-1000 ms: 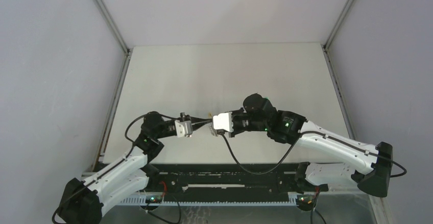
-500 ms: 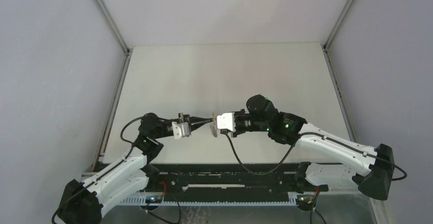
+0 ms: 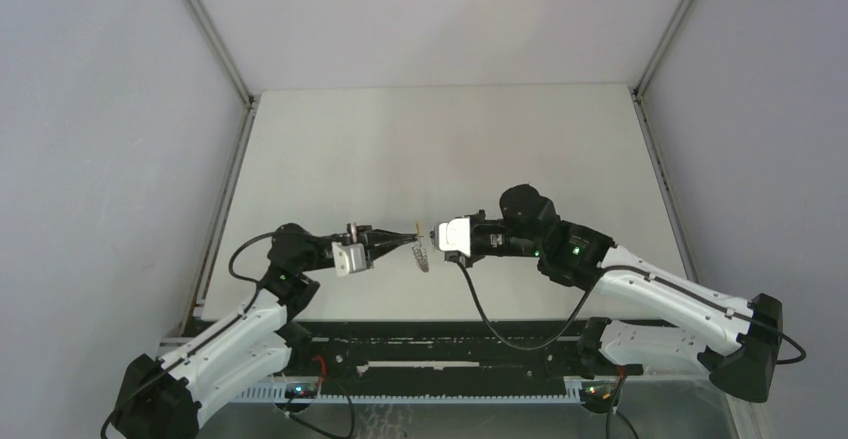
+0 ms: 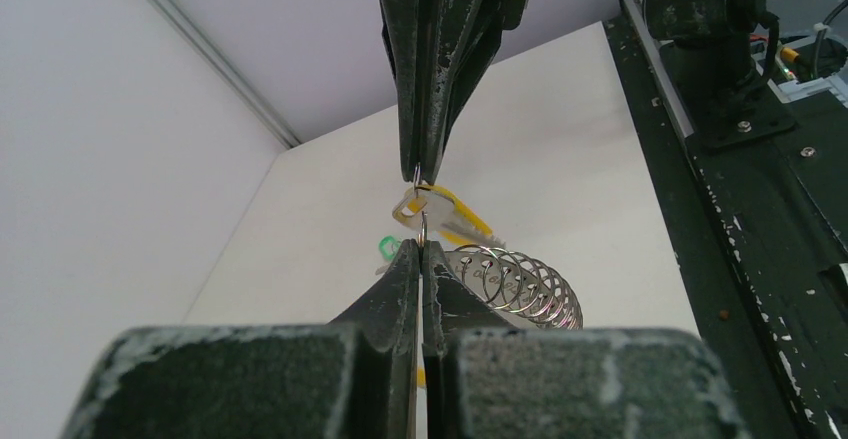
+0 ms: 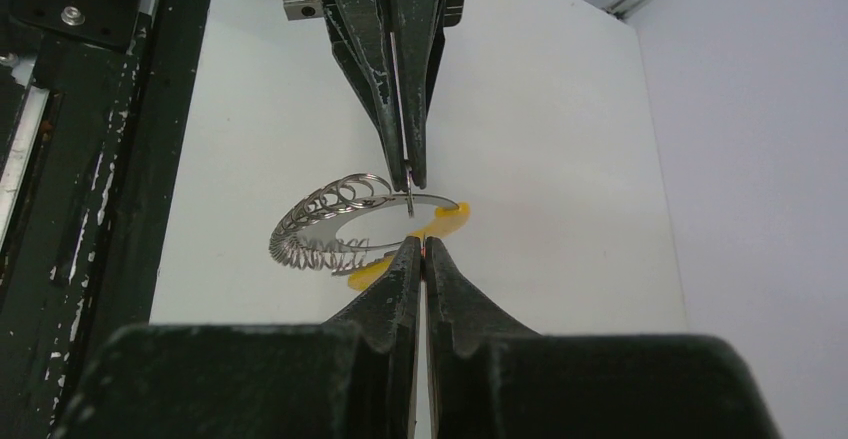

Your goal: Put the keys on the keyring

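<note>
The keyring [image 3: 421, 256], a grey ring with a wire coil [image 4: 520, 284] and a yellow section [image 5: 452, 215], hangs above the table. My left gripper [image 3: 412, 242] is shut on a thin metal edge at its rim [image 4: 424, 229]. The green key head [image 4: 388, 248] peeks out behind the left fingertip [image 4: 405, 269], close against the ring. My right gripper [image 3: 434, 233] faces it tip to tip with a small gap, jaws shut. A thin orange sliver, apparently the orange key [image 5: 424, 246], shows between its tips; the rest of the key is hidden.
The white table [image 3: 440, 149] stretches behind both arms between grey walls. The black base rail [image 3: 440, 344] runs along the near edge, just under the arms. The right arm's base [image 4: 705, 19] stands beside the rail.
The two grippers, tip against tip a second ago, have drawn apart: the right one moved right, and both rose slightly. The keyring stayed with the left gripper.
</note>
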